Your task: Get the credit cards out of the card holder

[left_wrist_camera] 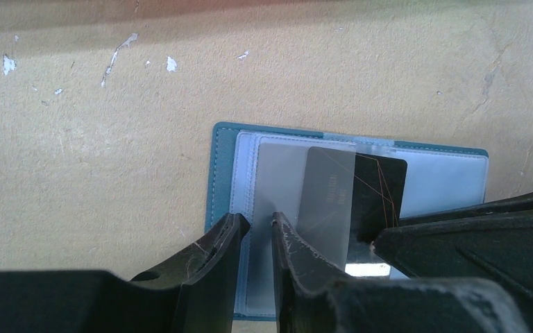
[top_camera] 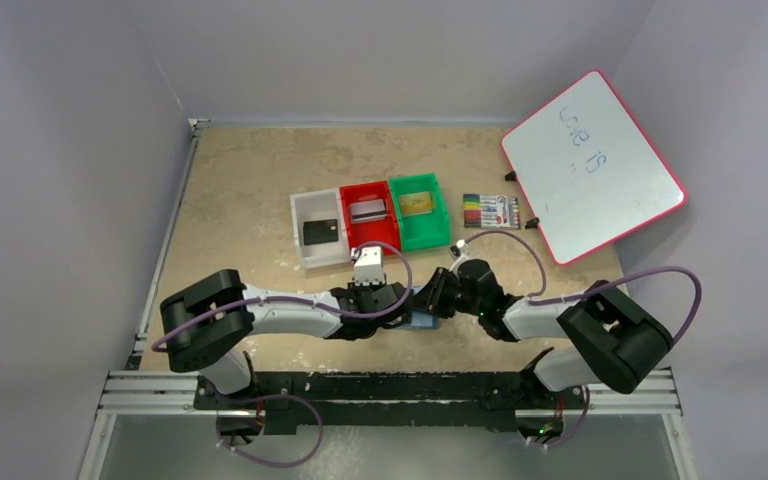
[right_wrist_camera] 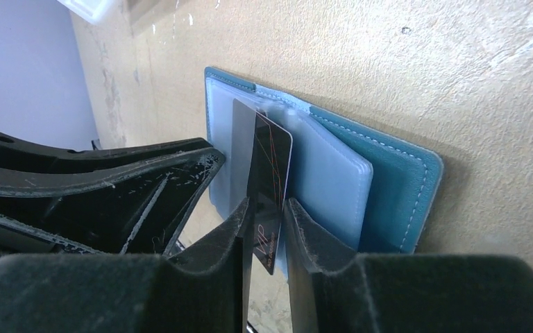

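Overhead, we see both arms reach inward until their wrists nearly meet at the lower middle of the frame, over the card holder (top_camera: 422, 321), a small teal wallet lying open on the tan table (top_camera: 240, 170). Above it in that frame stand a white bin (top_camera: 300, 225), a red bin (top_camera: 348, 222) and a green bin (top_camera: 440, 215). They hold a black card (top_camera: 320, 232), a silver card (top_camera: 368, 210) and a gold card (top_camera: 417, 203), one each, so we judge the job mostly done. From above, the arms hide whatever remains in the wallet; the wrist cameras reveal it. In the left wrist view, the left gripper (left_wrist_camera: 258, 220) has its jaws a narrow gap apart with nothing between them. Its tips appear to rest on the pale clear pocket page, probably to pin the wallet flat while a card slides out. A dark card (left_wrist_camera: 378, 194) juts partway out of its pocket at the centre right of that frame. The right wrist view shows what the left one cannot. There the right gripper (right_wrist_camera: 269, 208) straddles that card's free end, its jaws standing wider than the thin plastic, so we see no pinch. This view also shows the teal cover lying flat on the table at the right of the frame.
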